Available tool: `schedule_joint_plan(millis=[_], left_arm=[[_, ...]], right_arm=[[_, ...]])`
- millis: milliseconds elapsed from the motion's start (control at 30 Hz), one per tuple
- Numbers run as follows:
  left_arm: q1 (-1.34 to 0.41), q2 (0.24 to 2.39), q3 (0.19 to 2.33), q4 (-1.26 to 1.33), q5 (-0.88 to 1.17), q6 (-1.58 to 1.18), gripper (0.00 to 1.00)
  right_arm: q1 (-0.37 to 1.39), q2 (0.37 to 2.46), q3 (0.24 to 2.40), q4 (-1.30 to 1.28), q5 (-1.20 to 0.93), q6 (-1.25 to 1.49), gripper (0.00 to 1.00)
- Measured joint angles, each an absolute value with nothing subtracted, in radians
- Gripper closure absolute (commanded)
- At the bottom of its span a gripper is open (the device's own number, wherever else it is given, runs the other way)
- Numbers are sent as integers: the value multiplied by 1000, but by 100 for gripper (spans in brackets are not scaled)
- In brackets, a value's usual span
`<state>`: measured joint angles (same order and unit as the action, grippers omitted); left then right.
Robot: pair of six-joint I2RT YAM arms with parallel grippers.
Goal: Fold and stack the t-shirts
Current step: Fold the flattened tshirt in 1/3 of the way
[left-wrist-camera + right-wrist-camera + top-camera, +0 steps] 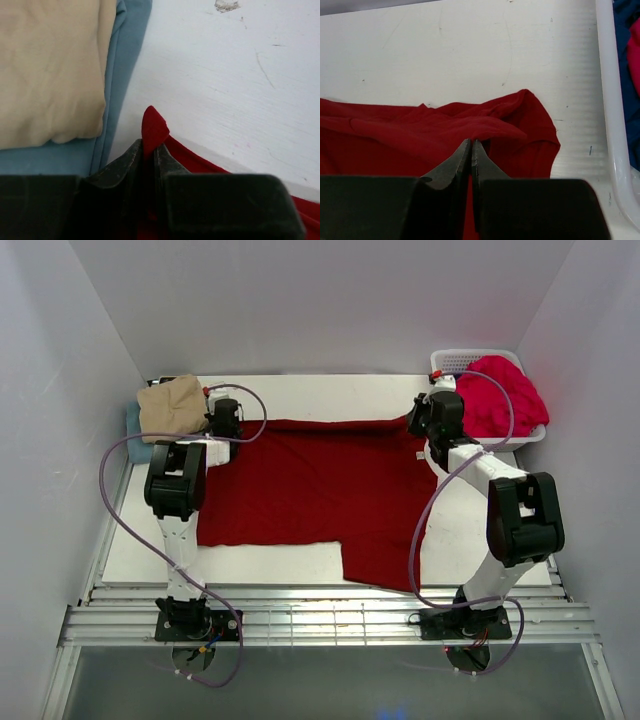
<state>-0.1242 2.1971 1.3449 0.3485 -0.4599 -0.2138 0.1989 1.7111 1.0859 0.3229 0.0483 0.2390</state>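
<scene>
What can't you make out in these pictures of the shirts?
Light blue shirt: mostly under the tan shirt, left wrist and top views; only an edge shows.
Deep blue shirt: cut off by the right wrist view's edge; the pinkish-red shirt covers it in the top view.
Dark red shirt, far-right edge: behind the right arm, top view.

The dark red t-shirt [310,490] lies spread on the desk [330,390]; tan t-shirt [172,405] off its far-left corner, white basket [455,358] far-right.
</scene>
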Motion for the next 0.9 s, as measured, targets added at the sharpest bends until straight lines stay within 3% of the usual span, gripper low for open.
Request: schedule_joint_plan(millis=[267, 433, 900], left_arm=[[-183, 1993, 1101, 610, -528, -156, 75], [-213, 1956, 1080, 716, -559, -118, 74], [-252, 1958, 963, 731, -685, -93, 73]], right_arm=[[204, 1608, 1018, 296, 48, 224, 92], [205, 1585, 1002, 282, 47, 223, 92], [213, 1507, 921, 224, 45, 213, 92]])
